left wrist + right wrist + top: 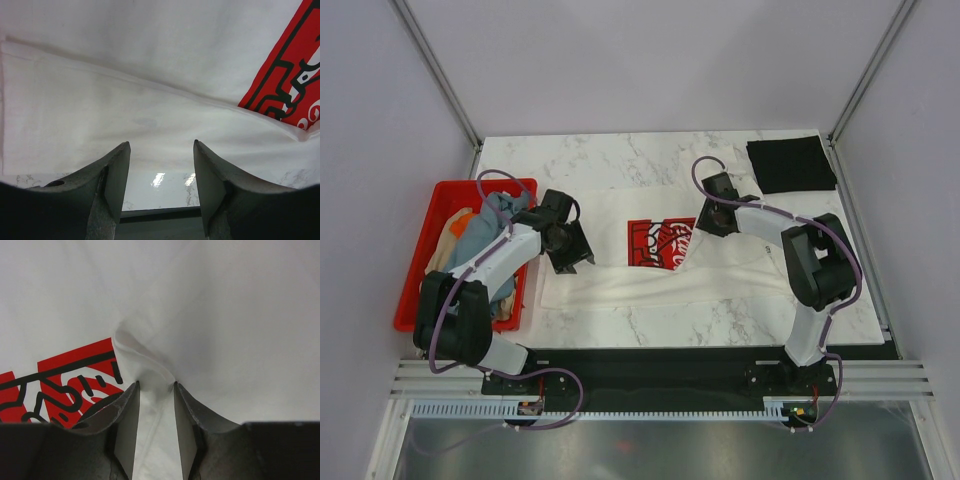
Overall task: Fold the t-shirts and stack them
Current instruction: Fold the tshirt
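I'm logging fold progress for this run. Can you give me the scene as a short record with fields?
surface: marble table
in work: cream-white t-shirt, laid out at centre, red print facing up
left tool: open, empty, at the shirt's left edge
right tool: closing on a raised fold beside the print
folded: black t-shirt, far right corner
waiting: heap of t-shirts, grey-blue and orange showing, in red crate at left

Printed t-shirt (620,285) spread across the middle of the worktop (620,160), folded t-shirt (790,164) in its far right corner, crate (420,275) at its left edge, heap of t-shirts (485,225) in the crate
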Controlling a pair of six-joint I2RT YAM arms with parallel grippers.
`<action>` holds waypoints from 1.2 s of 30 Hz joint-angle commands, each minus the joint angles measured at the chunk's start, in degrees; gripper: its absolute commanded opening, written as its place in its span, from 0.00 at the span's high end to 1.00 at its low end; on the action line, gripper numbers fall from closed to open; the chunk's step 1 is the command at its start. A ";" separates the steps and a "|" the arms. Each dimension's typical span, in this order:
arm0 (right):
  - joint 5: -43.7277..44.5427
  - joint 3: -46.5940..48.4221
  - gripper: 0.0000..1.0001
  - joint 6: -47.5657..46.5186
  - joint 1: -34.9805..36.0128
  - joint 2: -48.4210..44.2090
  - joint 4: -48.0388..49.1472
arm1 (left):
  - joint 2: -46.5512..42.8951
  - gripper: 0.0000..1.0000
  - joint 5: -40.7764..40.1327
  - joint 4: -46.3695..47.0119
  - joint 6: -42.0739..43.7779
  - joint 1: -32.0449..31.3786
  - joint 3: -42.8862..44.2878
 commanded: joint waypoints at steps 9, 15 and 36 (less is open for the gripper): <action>-1.09 2.59 0.83 0.82 0.98 -0.24 1.92 | -1.35 0.39 0.21 1.20 1.51 0.34 -1.30; -3.55 4.52 1.00 1.26 1.42 0.38 2.27 | -1.70 0.39 -0.49 1.38 1.16 0.34 -2.26; -8.83 7.68 0.87 6.27 2.57 4.68 8.08 | -3.63 0.39 -1.81 1.29 0.02 0.34 -3.41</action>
